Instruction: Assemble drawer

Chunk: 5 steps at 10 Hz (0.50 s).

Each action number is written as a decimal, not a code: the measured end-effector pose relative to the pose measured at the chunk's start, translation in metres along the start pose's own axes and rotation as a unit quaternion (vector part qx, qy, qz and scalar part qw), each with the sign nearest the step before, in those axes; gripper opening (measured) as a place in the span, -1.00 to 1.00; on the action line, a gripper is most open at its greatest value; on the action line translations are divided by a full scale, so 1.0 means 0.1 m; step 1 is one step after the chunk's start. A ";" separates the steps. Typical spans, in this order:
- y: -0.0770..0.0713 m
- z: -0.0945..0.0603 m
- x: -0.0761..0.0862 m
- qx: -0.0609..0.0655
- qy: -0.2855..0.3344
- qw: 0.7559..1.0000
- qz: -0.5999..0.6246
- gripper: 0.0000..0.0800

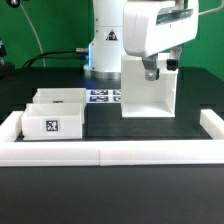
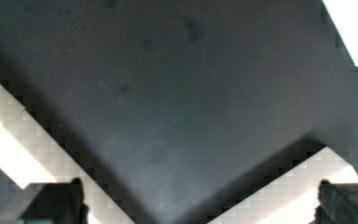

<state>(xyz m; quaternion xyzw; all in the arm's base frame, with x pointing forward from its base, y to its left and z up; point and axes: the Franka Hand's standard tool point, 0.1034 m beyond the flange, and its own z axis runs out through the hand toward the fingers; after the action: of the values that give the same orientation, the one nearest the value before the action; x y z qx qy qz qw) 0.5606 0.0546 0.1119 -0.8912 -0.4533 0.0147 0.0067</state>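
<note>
Fingers [image 1: 150,71] wide apart and empty, near the top of the tall box shell [image 1: 150,100], trays [image 1: 55,118] well apart

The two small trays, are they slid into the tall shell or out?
Out. Both trays sit on the table at the exterior view's left, apart from the shell.

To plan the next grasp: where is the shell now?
In the exterior view the shell stands right of centre on the table, its top overlapped by the hand; the marker board lies beside it on the view's left, the trays farther left.
</note>
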 end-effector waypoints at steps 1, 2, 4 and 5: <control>0.00 0.00 0.00 0.000 0.000 1.000 0.000 0.62; -0.01 0.00 -0.01 0.001 0.000 1.000 0.003 0.62; -0.27 -0.10 -0.16 0.005 -0.008 0.997 0.080 0.62; -0.37 -0.19 -0.17 0.000 -0.008 0.994 0.105 0.62</control>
<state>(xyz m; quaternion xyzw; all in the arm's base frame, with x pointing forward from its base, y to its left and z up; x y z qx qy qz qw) 0.5218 0.0628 0.1318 -0.9336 -0.3576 0.0226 0.0019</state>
